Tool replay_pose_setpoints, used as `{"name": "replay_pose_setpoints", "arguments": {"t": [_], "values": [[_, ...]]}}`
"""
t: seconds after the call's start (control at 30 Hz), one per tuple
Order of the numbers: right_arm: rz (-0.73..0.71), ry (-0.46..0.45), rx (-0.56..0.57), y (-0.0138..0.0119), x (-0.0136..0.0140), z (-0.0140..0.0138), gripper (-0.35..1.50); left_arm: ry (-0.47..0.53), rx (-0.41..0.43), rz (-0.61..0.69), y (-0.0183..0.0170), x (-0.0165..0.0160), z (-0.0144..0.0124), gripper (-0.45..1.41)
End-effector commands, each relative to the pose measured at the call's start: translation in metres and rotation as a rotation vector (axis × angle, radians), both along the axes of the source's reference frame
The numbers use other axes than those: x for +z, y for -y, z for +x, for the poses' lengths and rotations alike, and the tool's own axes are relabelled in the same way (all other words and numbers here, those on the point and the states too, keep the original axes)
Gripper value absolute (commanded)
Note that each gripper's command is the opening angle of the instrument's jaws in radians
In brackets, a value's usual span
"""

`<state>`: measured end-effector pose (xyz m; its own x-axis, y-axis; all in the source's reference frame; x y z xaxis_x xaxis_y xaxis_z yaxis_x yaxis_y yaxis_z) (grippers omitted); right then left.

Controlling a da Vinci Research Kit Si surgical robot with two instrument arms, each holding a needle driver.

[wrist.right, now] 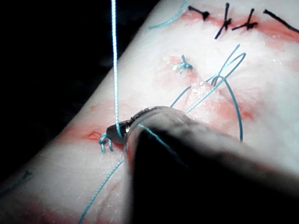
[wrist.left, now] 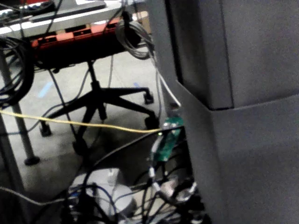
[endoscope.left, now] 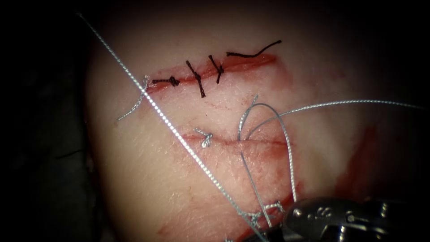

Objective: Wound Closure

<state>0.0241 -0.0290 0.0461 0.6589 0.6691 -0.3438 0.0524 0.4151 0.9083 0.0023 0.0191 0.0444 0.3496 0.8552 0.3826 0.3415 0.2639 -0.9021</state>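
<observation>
Silvery braided thread (endoscope.left: 170,127) runs taut in a long diagonal across the tissue (endoscope.left: 148,179), from the upper left down to a small knot (endoscope.left: 262,214) at the lowest cut, just beside your right tool (endoscope.left: 291,219). In the right wrist view that tool's tip (wrist.right: 117,132) sits right at the knot (wrist.right: 105,141) with the strand passing over it, but you cannot tell whether its jaws grip the thread or merely lie against it. My reading is that you are working the suture through the middle cut; the next move calls for even tension. A loose loop (endoscope.left: 275,134) lies over the middle cut (endoscope.left: 251,142), which already carries one tied stitch (endoscope.left: 205,138). The top cut (endoscope.left: 215,69) holds dark sutures (endoscope.left: 196,78).
</observation>
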Motion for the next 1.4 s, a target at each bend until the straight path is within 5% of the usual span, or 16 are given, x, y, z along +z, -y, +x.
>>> {"name": "replay_pose_setpoints", "arguments": {"t": [0.03,0.27,0.4,0.47,0.6,0.73,0.87,1.0,1.1,1.17,1.23,1.3,1.4], "values": [[0.013,0.004,-0.007,0.0004,-0.0001,0.0004,-0.35,-0.002,0.0,-0.002,-0.0001,0.0005,-0.0005,-0.45],[0.12,0.108,-0.073,0.0027,-0.0013,-0.0031,-0.35,-0.046,-0.064,-0.002,-0.0009,0.0007,0.0027,-0.45],[0.143,0.135,-0.094,0.0033,-0.0008,-0.0041,-0.35,-0.045,-0.059,-0.036,-0.0004,0.0008,0.0019,-0.45],[0.126,0.135,-0.007,0.0026,-0.0008,-0.0038,-0.35,-0.013,-0.035,-0.028,0.0001,0.0009,0.0007,-0.45],[0.028,0.052,0.224,-0.0016,-0.0015,-0.0018,-0.35,0.055,0.097,-0.005,0.0026,0.0019,-0.0034,-0.45],[-0.053,-0.002,0.551,-0.0095,-0.0036,-0.0005,0.19,0.088,0.277,0.012,0.0083,0.0035,-0.0096,-0.45],[-0.128,-0.006,0.734,-0.0149,-0.0051,-0.0011,0.1,0.125,0.379,0.009,0.0124,0.0039,-0.0132,-0.45],[-0.188,0.045,0.849,-0.0176,-0.0043,-0.0007,0.07,0.165,0.434,0.009,0.0136,0.0027,-0.0154,-0.45],[-0.206,0.083,0.907,-0.0172,-0.0025,-0.0008,0.09,0.183,0.457,0.014,0.0139,0.0019,-0.0163,-0.45],[-0.098,0.079,0.874,-0.016,-0.0007,-0.0007,0.05,0.187,0.461,0.016,0.014,0.0019,-0.0166,-0.45],[-0.082,0.016,0.706,-0.0141,0.0013,0.0005,-0.21,0.183,0.454,0.019,0.0139,0.002,-0.0173,-0.45],[-0.106,-0.003,0.654,-0.0134,0.0021,0.0014,-0.33,0.189,0.445,0.02,0.0137,0.002,-0.0176,-0.45],[-0.145,-0.023,0.601,-0.0103,0.0043,0.0048,-0.35,0.236,0.356,-0.039,0.0121,0.0007,-0.0175,-0.45]]}}
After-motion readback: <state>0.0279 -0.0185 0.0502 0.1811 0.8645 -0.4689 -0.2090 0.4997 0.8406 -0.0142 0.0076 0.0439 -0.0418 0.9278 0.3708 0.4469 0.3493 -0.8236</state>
